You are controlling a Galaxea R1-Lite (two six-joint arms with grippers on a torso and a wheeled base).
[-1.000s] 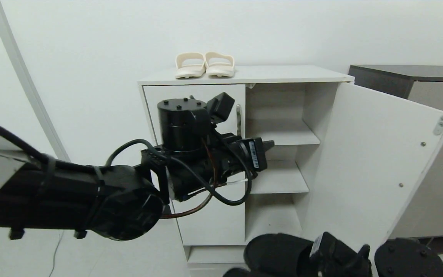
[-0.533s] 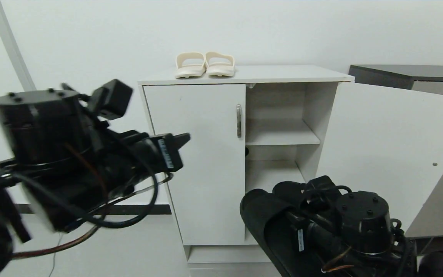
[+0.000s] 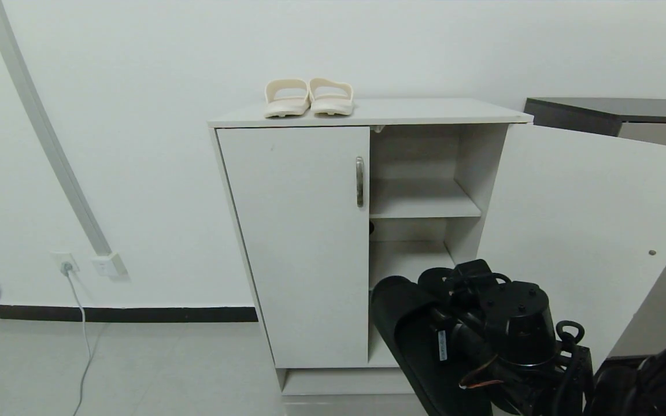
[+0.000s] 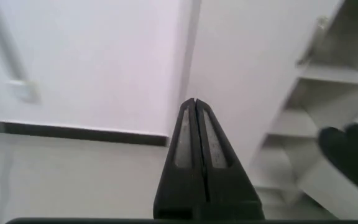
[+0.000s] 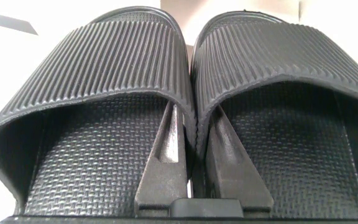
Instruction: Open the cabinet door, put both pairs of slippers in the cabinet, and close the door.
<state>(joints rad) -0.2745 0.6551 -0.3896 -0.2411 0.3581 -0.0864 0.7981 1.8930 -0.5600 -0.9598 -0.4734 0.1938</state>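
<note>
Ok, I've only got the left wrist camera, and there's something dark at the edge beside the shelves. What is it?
Observer: That is the pair of black ribbed slippers, held in the right claw, which pinches their adjoining inner walls together.
Operator: And the second pair?
Observer: The pair of cream open-toe slippers sits side by side on top of the white cabinet, above its closed left door.
Operator: Is the way in open?
Observer: Yes, the white right-hand door stands swung wide open.
</note>
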